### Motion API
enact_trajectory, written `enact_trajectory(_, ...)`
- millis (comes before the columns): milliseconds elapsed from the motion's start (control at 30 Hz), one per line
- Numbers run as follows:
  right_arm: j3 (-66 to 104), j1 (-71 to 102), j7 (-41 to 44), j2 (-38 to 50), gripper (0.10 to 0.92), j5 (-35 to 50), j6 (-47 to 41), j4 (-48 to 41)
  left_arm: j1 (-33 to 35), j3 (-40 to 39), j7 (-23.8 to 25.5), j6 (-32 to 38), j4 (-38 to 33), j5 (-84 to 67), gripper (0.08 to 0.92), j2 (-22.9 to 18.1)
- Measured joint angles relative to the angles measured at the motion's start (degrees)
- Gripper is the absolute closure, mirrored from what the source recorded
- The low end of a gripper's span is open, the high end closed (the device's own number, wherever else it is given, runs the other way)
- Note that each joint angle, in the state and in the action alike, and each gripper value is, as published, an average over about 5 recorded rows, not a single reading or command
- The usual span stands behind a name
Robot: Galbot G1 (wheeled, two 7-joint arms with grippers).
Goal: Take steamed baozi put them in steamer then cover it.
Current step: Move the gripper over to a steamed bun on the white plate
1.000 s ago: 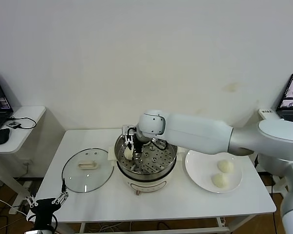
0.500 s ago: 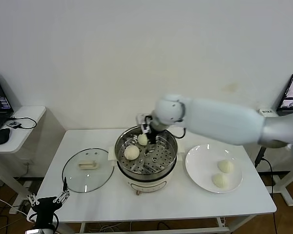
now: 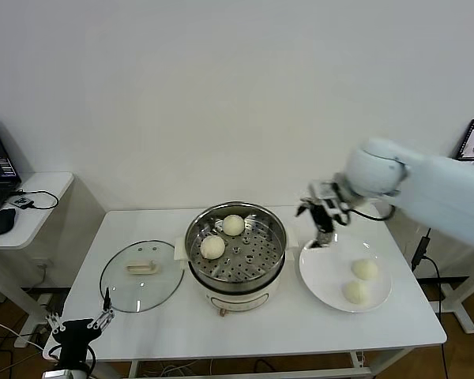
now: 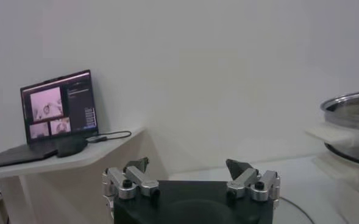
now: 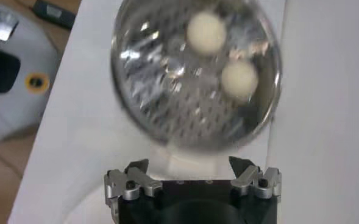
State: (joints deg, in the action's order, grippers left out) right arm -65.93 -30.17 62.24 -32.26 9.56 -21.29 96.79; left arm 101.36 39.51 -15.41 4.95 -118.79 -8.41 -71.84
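White wall is backing a white worktop [image 3: 253, 332] that is carrying everything. Above the gap between steamer and plate, the right gripper [image 3: 322, 218] is hanging with its fingers spread wide and holding nothing; the right wrist view is showing the same wide, empty spread [image 5: 191, 173] over the steamer. Just beside it, toward the robot's left, the steamer [image 3: 235, 251] is sitting uncovered with two steamed baozi [image 3: 213, 247] [image 3: 234, 225] lying on its perforated tray, near the far and left rim, leaving most of the tray bare. On the other side, a white plate [image 3: 320, 272] is carrying two more baozi [image 3: 365, 269] [image 3: 355, 293], close together. The cover [image 3: 141, 275] is lying flat on the worktop, touching or nearly touching the steamer's left handle. The left gripper [image 3: 79, 325] is waiting low beyond the worktop's front left corner, fingers wide apart and empty [image 4: 191, 176].
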Motion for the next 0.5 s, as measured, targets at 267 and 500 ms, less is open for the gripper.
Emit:
enact_trajectory(267, 5.7, 9.4, 1.4, 7.1, 0.202, -8.2, 3.3, -0.2, 0.8, 0.3, 0.0, 0.0, -0.2, 0.1, 0.177, -0.3)
enact_trajectory(500, 14.0, 22.0, 1.4, 9.3, 0.203, -14.2, 5.2, -2.3, 1.0, 0.5, 0.0, -0.2, -0.2, 0.5, 0.177, -0.3)
